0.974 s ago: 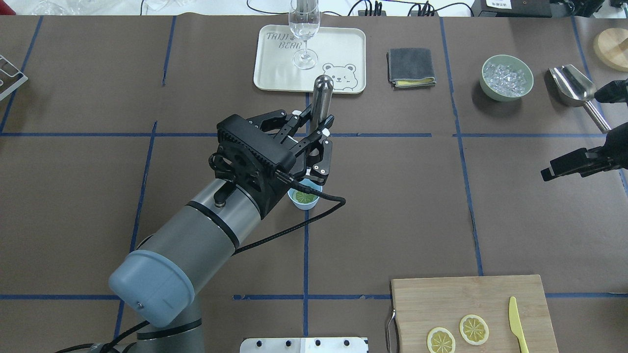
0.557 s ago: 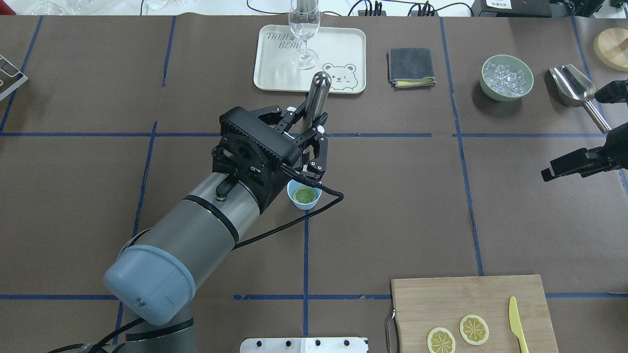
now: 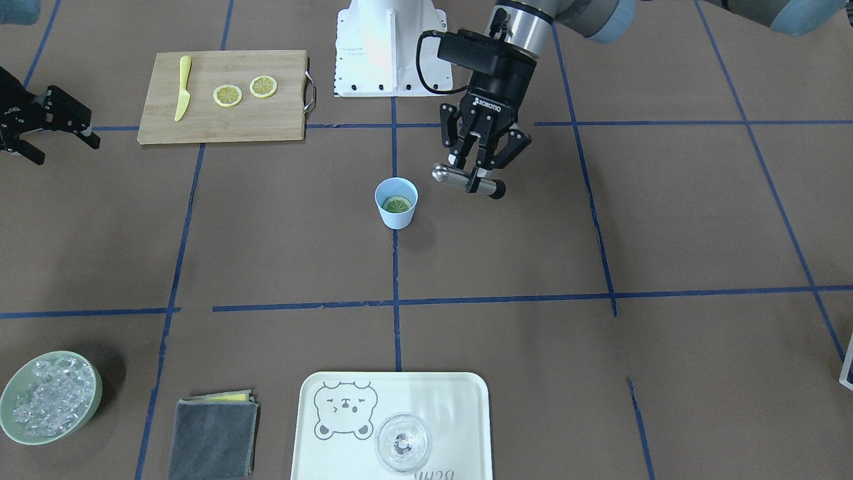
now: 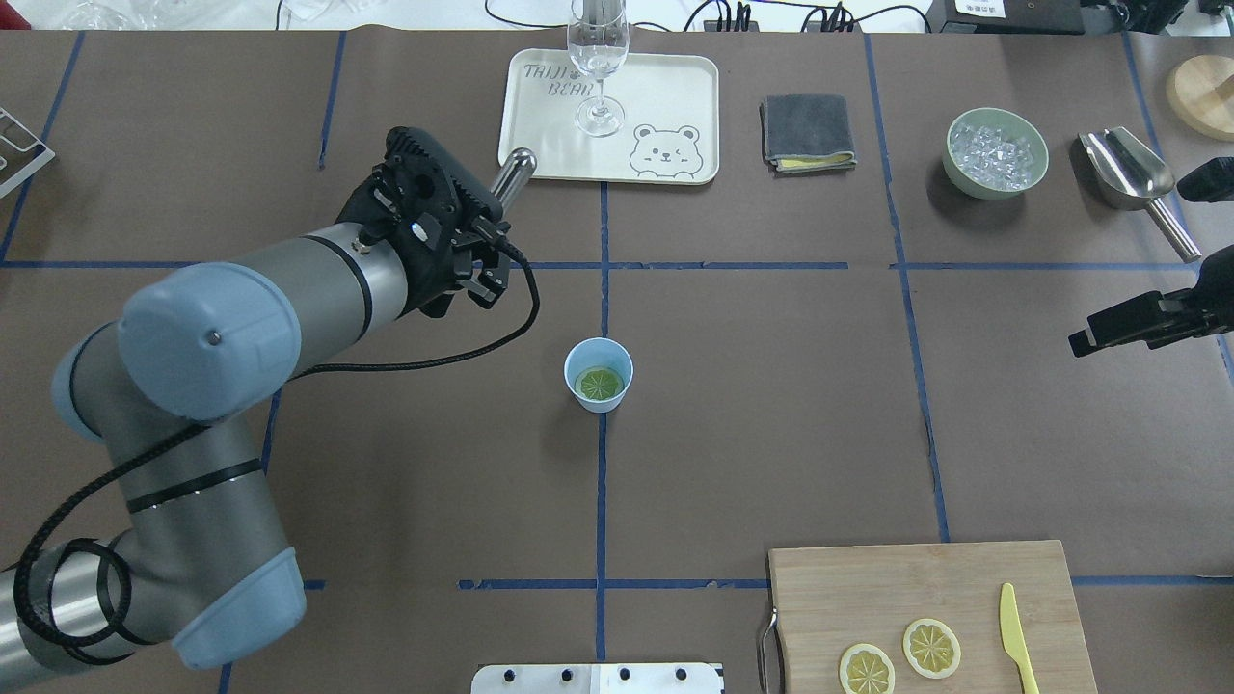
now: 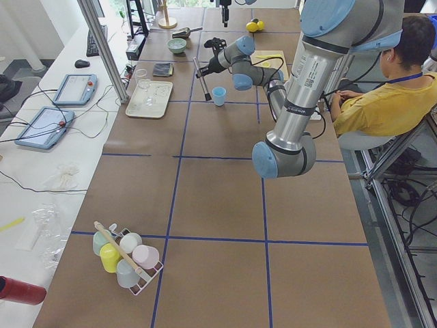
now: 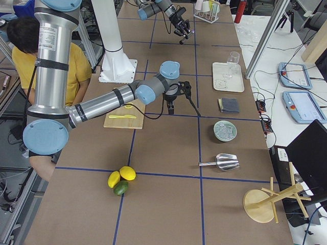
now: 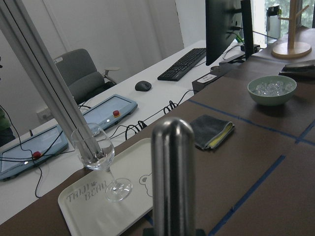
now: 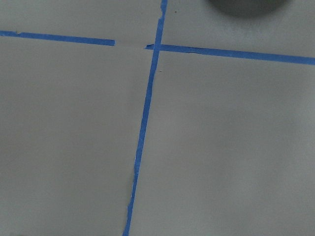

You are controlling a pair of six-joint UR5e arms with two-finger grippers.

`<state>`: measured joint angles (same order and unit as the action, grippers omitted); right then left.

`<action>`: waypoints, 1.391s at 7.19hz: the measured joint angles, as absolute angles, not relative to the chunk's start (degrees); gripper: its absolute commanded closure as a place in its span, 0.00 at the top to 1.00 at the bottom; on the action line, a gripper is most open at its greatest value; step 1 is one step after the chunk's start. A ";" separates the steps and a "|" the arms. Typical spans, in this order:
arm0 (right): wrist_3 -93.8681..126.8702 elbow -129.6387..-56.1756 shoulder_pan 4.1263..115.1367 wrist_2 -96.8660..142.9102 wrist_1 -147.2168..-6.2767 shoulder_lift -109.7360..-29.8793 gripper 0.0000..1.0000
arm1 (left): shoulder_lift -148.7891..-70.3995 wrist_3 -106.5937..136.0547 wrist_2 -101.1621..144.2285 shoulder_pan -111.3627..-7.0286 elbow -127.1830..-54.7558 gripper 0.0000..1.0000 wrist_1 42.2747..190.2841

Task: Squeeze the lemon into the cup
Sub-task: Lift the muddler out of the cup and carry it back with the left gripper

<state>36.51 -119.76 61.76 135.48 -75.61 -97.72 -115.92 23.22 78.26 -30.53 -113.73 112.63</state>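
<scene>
The light-blue cup stands upright near the table's middle, on a blue tape line. A lemon slice lies flat inside it; the slice also shows in the front view. My left gripper is shut on a steel rod with a rounded end. It hovers off to the cup's left and a little farther from me, clear of the cup. The rod shows in the left wrist view. My right gripper hangs open and empty at the table's far right.
A wooden cutting board at the near right holds two lemon slices and a yellow knife. At the back are a tray with a wine glass, a grey cloth, a green bowl of ice and a metal scoop.
My left arm has swung left and back from over the cup, carrying the rod with it. The cup with its slice now stands fully uncovered. The right arm stays put.
</scene>
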 measured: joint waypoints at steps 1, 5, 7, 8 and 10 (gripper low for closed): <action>36.54 -119.87 61.78 135.46 -75.62 -97.92 1.00 | -112.60 24.18 83.12 -32.81 -113.78 0.00 111.22; 36.54 -120.02 61.82 135.44 -75.61 -98.50 1.00 | -100.84 33.65 104.91 -44.81 -112.08 0.00 106.09; 36.49 -120.36 61.92 135.38 -75.59 -99.20 1.00 | -98.87 49.40 115.41 -48.72 -106.46 0.00 104.65; 36.48 -120.49 61.94 135.36 -75.59 -99.45 1.00 | -98.19 51.25 118.30 -49.41 -103.70 0.00 104.67; 36.47 -120.72 61.96 135.35 -75.59 -100.01 1.00 | -96.59 43.39 119.77 -49.85 -101.29 0.00 103.08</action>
<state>36.47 -120.72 61.96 135.35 -75.59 -100.01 -96.59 43.39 119.77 -49.85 -101.29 103.08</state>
